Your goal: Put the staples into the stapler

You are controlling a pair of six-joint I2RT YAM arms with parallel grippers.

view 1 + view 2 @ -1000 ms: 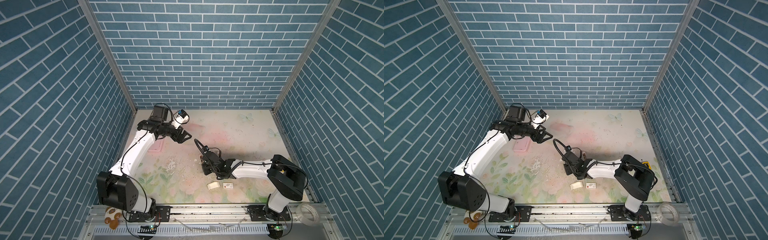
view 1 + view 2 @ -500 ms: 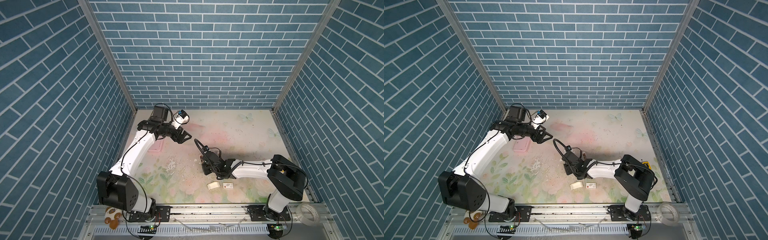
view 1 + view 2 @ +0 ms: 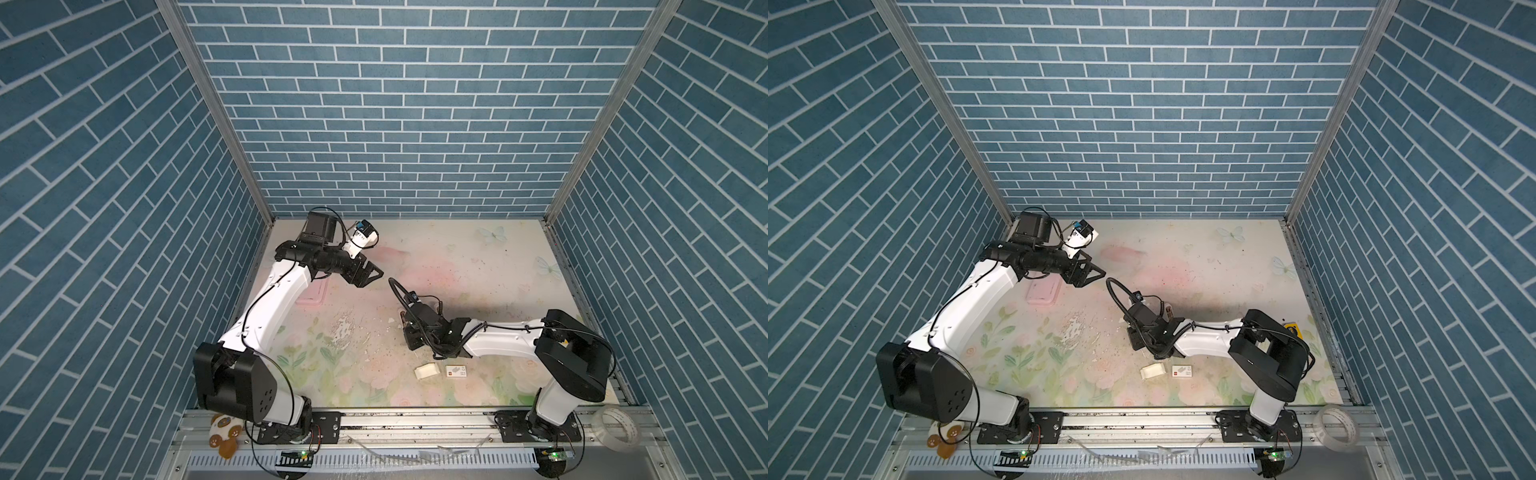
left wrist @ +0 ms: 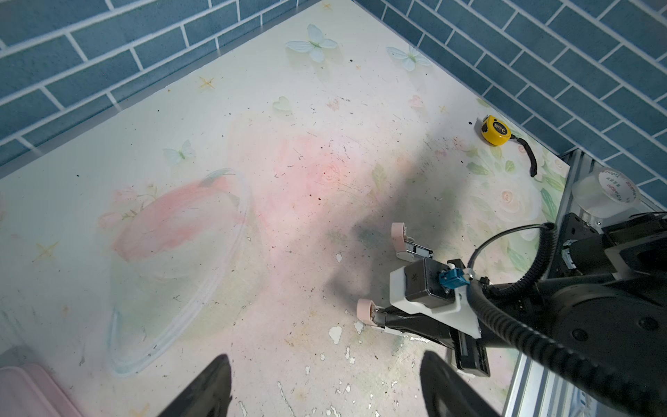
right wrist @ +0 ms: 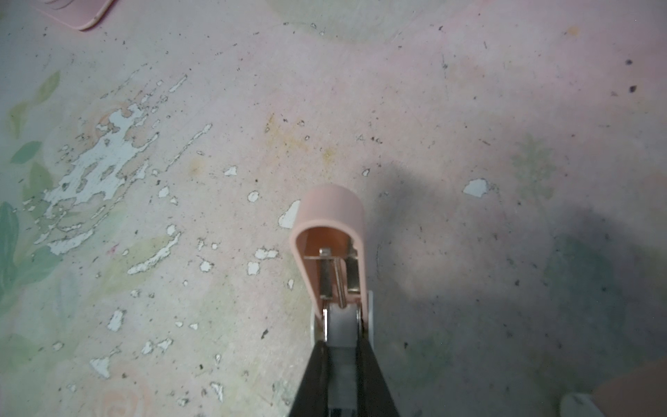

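Right tool (image 5: 341,339) grips the open stapler (image 5: 330,234). Staple tray (image 3: 427,370) lies on its near side, close by; left tool (image 3: 372,279), open and empty, hangs well apart, far-left.

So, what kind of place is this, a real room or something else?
Probably a robot test booth: brick-pattern panels, with a left arm and a right arm mounted on a front rail.

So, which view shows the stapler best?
Right wrist: the stapler is close, opened, spring visible. Left wrist shows its two pink ends, small; in both top views the right gripper hides nearly all of it.
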